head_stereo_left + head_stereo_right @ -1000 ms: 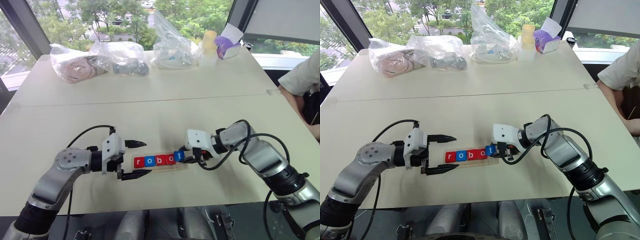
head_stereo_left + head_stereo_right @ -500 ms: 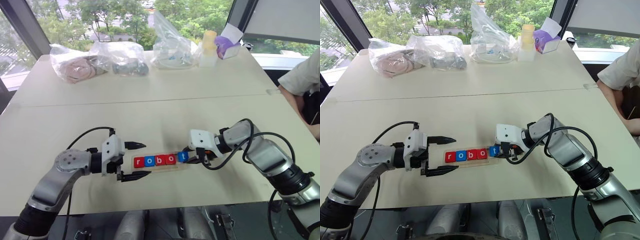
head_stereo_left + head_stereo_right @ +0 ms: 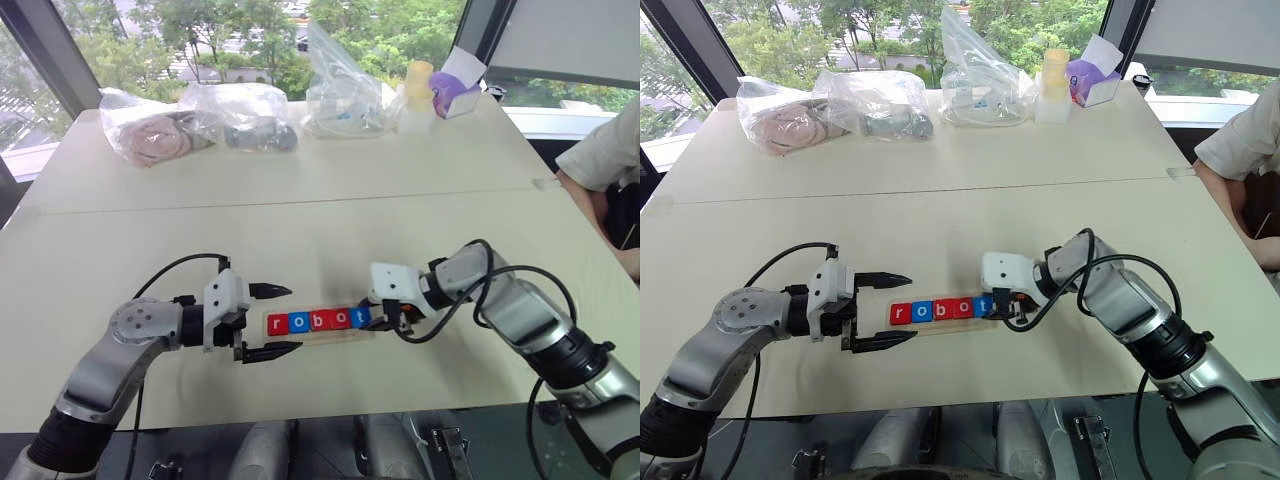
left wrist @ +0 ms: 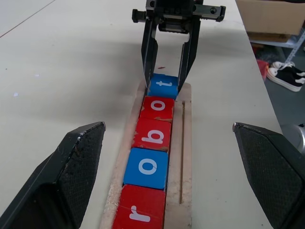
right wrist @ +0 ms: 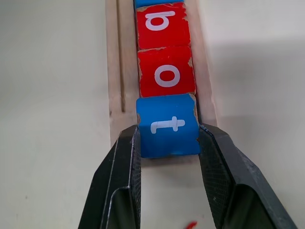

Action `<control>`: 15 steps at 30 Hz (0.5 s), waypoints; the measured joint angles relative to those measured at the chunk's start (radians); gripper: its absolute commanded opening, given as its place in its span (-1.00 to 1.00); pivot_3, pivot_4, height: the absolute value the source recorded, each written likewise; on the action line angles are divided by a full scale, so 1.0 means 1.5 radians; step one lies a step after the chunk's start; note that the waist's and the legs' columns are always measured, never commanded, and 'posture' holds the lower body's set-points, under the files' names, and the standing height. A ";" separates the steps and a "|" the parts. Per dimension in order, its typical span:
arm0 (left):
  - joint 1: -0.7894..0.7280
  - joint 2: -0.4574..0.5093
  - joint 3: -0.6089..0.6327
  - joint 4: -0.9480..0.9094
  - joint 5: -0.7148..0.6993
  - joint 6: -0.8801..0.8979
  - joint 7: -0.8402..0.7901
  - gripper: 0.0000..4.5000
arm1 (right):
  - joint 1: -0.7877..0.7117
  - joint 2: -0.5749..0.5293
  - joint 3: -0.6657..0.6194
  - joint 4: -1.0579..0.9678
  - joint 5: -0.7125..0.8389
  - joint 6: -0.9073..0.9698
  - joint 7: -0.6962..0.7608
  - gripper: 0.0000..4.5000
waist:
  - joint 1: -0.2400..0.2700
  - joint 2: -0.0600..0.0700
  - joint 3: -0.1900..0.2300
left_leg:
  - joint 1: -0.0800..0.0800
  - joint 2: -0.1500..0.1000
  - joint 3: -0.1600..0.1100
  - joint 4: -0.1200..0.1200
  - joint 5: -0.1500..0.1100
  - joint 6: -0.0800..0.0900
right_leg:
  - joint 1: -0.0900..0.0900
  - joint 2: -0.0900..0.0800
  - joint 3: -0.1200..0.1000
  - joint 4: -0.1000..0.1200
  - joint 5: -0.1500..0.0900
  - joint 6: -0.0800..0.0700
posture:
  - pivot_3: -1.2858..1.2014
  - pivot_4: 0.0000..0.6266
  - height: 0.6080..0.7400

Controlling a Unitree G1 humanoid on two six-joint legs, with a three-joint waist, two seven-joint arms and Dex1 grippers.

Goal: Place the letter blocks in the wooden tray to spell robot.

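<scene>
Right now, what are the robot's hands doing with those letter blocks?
Right gripper shut on blue t block at wooden tray end. Left gripper open, empty, beside the r. Row reads robot. Nothing in the way.

Silver arms, black cables, black-fingered grippers

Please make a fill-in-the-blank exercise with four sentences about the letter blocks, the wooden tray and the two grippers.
1. The blocks in the wooden tray spell the word ____.
2. The right gripper is shut on the blue block with the letter ____.
3. The block with the letter b has the colour ____.
4. The left gripper, beside the r block, holds nothing, and its fingers are ____.

Missing words: robot; t; red; open
</scene>
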 measured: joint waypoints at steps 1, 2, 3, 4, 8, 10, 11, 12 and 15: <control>0.000 0.000 0.000 0.000 0.000 0.000 0.001 1.00 | -0.004 0.000 0.003 0.001 -0.002 0.000 0.000 -0.50 | 0.000 0.000 0.000 | 0.000 0.000 0.000 0.000 0.000 0.000 | 0.000 0.000 0.000 0.000 0.000 0.000 | 0.03 -0.52 1.00; 0.001 0.000 0.000 -0.001 0.000 0.000 0.001 1.00 | -0.005 0.001 0.004 0.002 -0.003 0.000 0.000 -0.50 | 0.000 0.000 0.000 | 0.000 0.000 0.000 0.000 0.000 0.000 | 0.000 0.000 0.000 0.000 0.000 0.000 | 0.03 -0.52 1.00; 0.002 0.000 0.000 -0.002 0.000 0.000 0.002 1.00 | -0.005 0.002 0.004 0.003 -0.003 0.000 0.000 -0.50 | 0.000 0.000 0.000 | 0.000 0.000 0.000 0.000 0.000 0.000 | 0.000 0.000 0.000 0.000 0.000 0.000 | 0.03 -0.52 1.00; 0.002 0.000 0.000 -0.004 0.000 0.000 0.002 1.00 | -0.006 0.002 0.004 0.004 -0.003 0.000 0.000 -0.50 | 0.000 0.000 0.000 | 0.000 0.000 0.000 0.000 0.000 0.000 | 0.000 0.000 0.000 0.000 0.000 0.000 | 0.03 -0.52 1.00; 0.006 0.000 0.000 -0.007 0.000 0.000 0.004 1.00 | -0.008 0.005 0.004 0.008 -0.004 0.000 0.001 -0.50 | 0.000 0.000 0.000 | 0.000 0.000 0.000 0.000 0.000 0.000 | 0.000 0.000 0.000 0.000 0.000 0.000 | 0.03 -0.52 1.00; 0.006 0.000 0.000 -0.008 0.000 0.001 0.005 1.00 | -0.009 0.006 0.004 0.009 -0.005 0.000 0.002 -0.50 | 0.000 0.000 0.000 | 0.000 0.000 0.000 0.000 0.000 0.000 | 0.000 0.000 0.000 0.000 0.000 0.000 | 0.03 -0.52 1.00; 0.006 0.000 0.000 -0.010 0.000 0.001 0.006 1.00 | -0.009 0.006 0.004 0.009 -0.005 0.000 0.002 -0.28 | 0.000 0.000 0.000 | 0.000 0.000 0.000 0.000 0.000 0.000 | 0.000 0.000 0.000 0.000 0.000 0.000 | 0.03 -0.52 1.00; 0.006 0.000 0.000 -0.012 0.000 0.001 0.007 1.00 | -0.009 0.006 0.004 0.009 -0.005 0.001 0.003 -0.02 | 0.000 0.000 0.000 | 0.000 0.000 0.000 0.000 0.000 0.000 | 0.000 0.000 0.000 0.000 0.000 0.000 | 0.03 -0.52 1.00; 0.006 0.000 0.000 -0.017 0.000 0.001 0.011 1.00 | -0.012 0.008 0.004 0.009 -0.004 0.009 0.006 0.65 | 0.000 0.000 0.000 | 0.000 0.000 0.000 0.000 0.000 0.000 | 0.000 0.000 0.000 0.000 0.000 0.000 | 0.03 -0.52 1.00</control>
